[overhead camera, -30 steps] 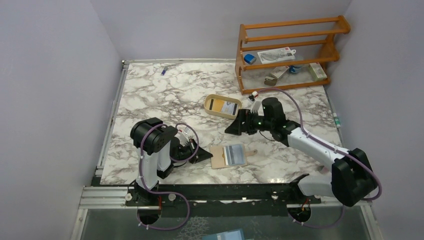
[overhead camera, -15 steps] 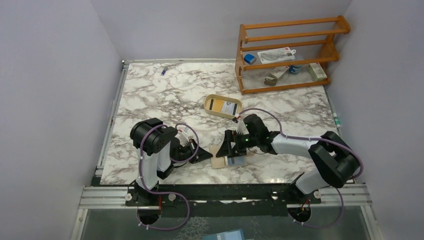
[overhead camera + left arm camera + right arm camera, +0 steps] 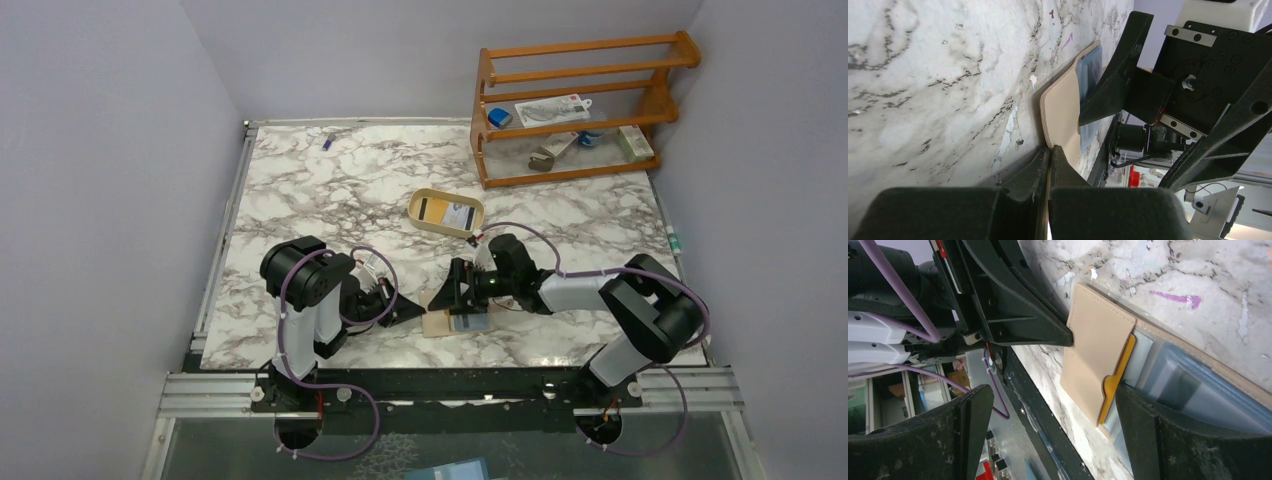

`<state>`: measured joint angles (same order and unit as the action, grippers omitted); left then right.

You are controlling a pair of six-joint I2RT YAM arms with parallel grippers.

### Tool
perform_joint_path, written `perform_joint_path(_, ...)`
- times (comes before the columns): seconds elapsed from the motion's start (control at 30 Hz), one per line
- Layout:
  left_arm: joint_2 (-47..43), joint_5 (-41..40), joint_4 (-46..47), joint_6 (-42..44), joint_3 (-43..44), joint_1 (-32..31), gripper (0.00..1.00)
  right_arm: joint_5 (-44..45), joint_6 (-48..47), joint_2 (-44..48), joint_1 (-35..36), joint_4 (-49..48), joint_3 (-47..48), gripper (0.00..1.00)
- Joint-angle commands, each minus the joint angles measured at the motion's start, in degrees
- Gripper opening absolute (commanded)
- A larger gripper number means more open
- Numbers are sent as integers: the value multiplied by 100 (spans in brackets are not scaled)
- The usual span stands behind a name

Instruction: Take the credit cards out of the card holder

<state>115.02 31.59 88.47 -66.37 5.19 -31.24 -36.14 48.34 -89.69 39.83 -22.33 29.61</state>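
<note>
Card holder lies open at the 6 o'clock edge of the table, a yellow-orange card and bluish cards tucked inside. Right gripper has swung down from the tray at 12 o'clock and now straddles it, jaws wide, holding nothing; extraction looks imminent. Left gripper, at 9 o'clock, is clamped on its tan edge.

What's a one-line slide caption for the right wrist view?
Open right gripper straddles the open card holder, yellow-orange card peeking from its tan flap; left gripper clamps the holder's edge.
</note>
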Motion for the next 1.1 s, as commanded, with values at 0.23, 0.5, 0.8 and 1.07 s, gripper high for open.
perform_joint_path(0.23,380,-822,1430,670,-9,-75,0,-16,563,-583,326,-1077,52,97)
perform_joint_path(0.5,311,-830,1435,567,42,-75,0,-337,1039,-870,387,-2442,-387,95)
perform_joint_path(0.8,142,-965,1436,431,79,-75,0,-151,1234,-1274,799,-2554,-245,94)
perform_joint_path(1.07,250,-987,1434,361,22,-73,0,88,961,-897,858,-1751,-349,92)
